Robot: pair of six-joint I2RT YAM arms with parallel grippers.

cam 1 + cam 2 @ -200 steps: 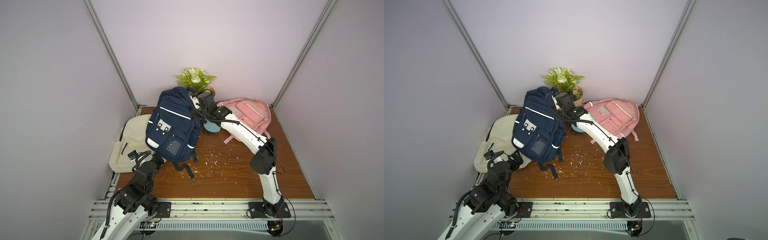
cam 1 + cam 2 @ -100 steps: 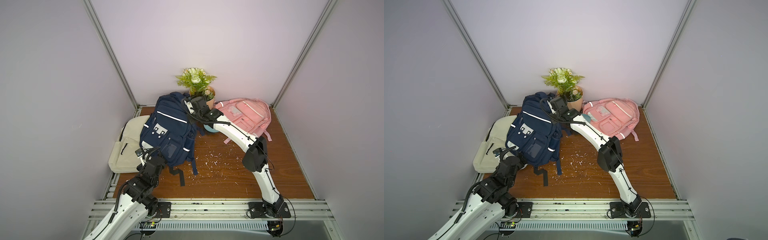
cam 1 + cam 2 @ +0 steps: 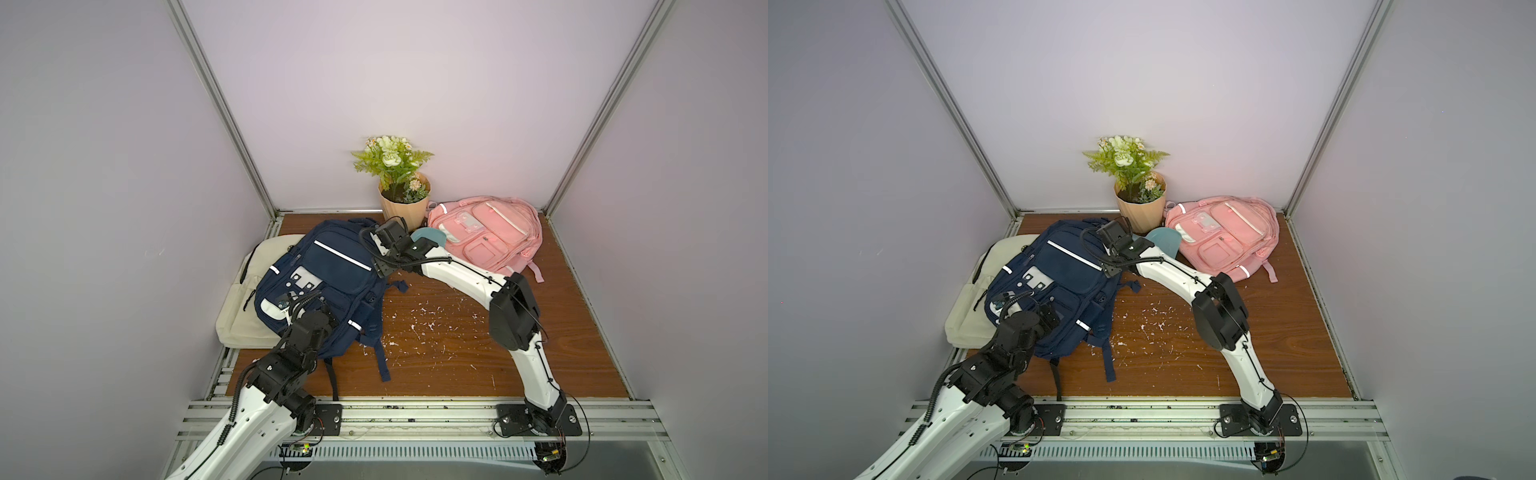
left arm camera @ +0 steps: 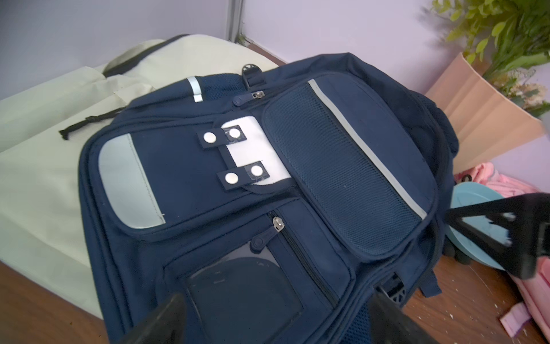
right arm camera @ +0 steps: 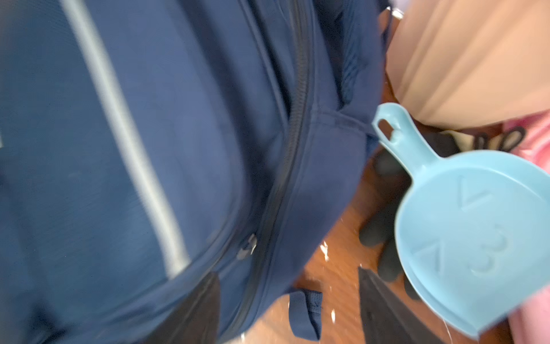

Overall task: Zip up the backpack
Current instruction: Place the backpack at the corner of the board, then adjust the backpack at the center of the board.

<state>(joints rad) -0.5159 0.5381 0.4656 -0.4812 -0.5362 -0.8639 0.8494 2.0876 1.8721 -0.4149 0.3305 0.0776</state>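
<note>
The navy backpack (image 3: 328, 274) (image 3: 1059, 274) lies front side up on the wooden table, its left part resting on a cream bag. My left gripper (image 3: 322, 303) (image 4: 273, 315) hangs open over the backpack's (image 4: 268, 178) lower front pocket, holding nothing. My right gripper (image 3: 381, 268) (image 5: 288, 297) is open at the backpack's (image 5: 148, 149) upper right side, one finger over the fabric and one over the table. A dark zipper track (image 5: 297, 119) runs along that side, with a metal slider (image 5: 247, 247) beside it. Two zipper pulls (image 4: 276, 223) show on the front pockets.
A cream bag (image 3: 249, 299) lies at the left wall. A pink backpack (image 3: 486, 232), a flower pot (image 3: 403, 203) and a blue scoop (image 3: 428, 239) sit at the back. A black glove (image 5: 384, 232) lies under the scoop. White crumbs (image 3: 436, 332) dot the table.
The backpack, held up by my right gripper, came down onto the table and the cream bag. My right gripper has opened and let it go. My left arm reached forward over the backpack.
</note>
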